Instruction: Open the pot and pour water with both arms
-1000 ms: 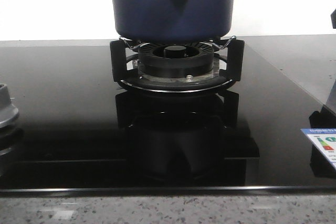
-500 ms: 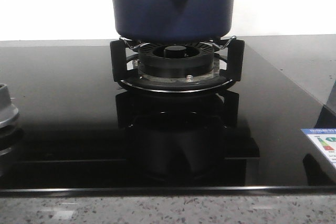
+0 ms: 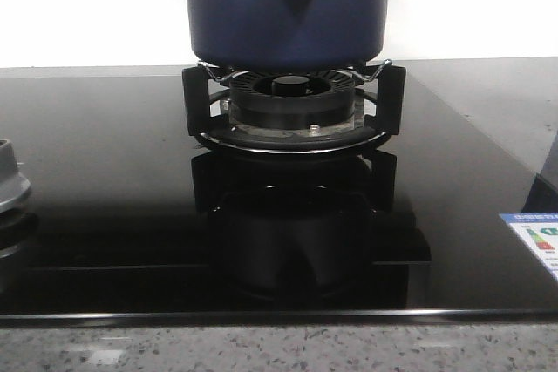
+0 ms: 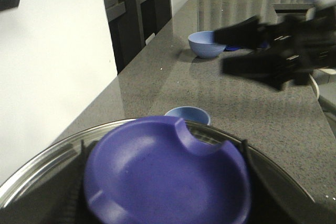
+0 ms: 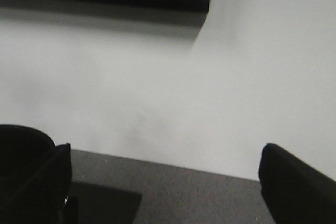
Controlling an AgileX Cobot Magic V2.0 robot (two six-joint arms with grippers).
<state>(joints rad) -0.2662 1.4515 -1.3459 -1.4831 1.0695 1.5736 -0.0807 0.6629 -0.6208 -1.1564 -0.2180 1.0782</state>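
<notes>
The dark navy pot [image 3: 288, 6] stands on the black burner stand [image 3: 294, 115] in the front view; its top is cut off there. In the left wrist view a round blue-purple lid knob [image 4: 168, 177] sits on a glass lid with a metal rim [image 4: 47, 158]. My left gripper [image 4: 164, 153] has a dark finger against each side of the knob and looks shut on it. My right gripper [image 5: 165, 182] is open and empty, facing a white wall above the grey counter. The right arm [image 4: 273, 56] shows blurred in the left wrist view.
A black glass hob [image 3: 105, 180] lies on a speckled grey counter [image 3: 279, 350]. A small grey metal round part [image 3: 10, 185] sits at the hob's left edge and a label [image 3: 534, 237] at its right. Two blue bowls [image 4: 207, 43] [image 4: 187, 115] stand on the counter beyond the pot.
The dark shape at the right edge of the front view has drawn away to the right, almost out of frame. The pot has not moved.
</notes>
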